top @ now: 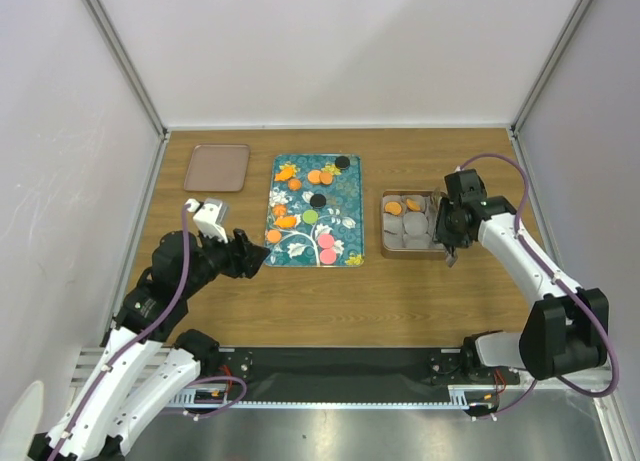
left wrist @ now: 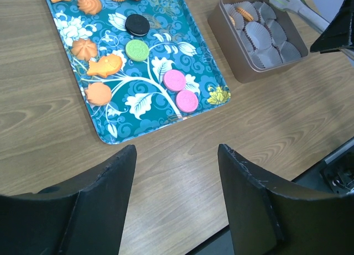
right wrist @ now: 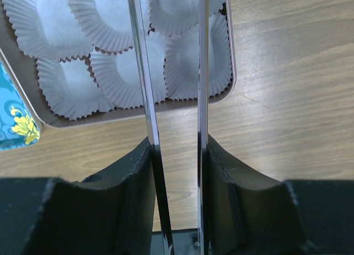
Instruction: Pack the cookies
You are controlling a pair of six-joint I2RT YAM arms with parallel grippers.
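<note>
The cookies lie on a teal floral tray (top: 345, 221): orange (top: 320, 176), black (top: 318, 200), green (top: 310, 217) and pink (top: 326, 241) discs. The left wrist view shows the black (left wrist: 137, 24), green (left wrist: 136, 49) and pink (left wrist: 174, 79) ones. A brown tin (top: 384, 251) lined with white paper cups holds two orange cookies (top: 394, 208). My right gripper (top: 450, 231) is shut on metal tongs (right wrist: 141, 72), whose two arms reach over the tin (right wrist: 138, 114) and stand apart. My left gripper (top: 255, 256) is open and empty (left wrist: 177, 150), near the tray's near left corner.
A flat brown lid (top: 217, 167) lies at the back left. Shaped orange biscuits (left wrist: 105, 66) also sit on the tray (left wrist: 138, 100). White walls close in the table on three sides. The right arm and tongs (left wrist: 293, 3) show beyond the tin (left wrist: 243, 72).
</note>
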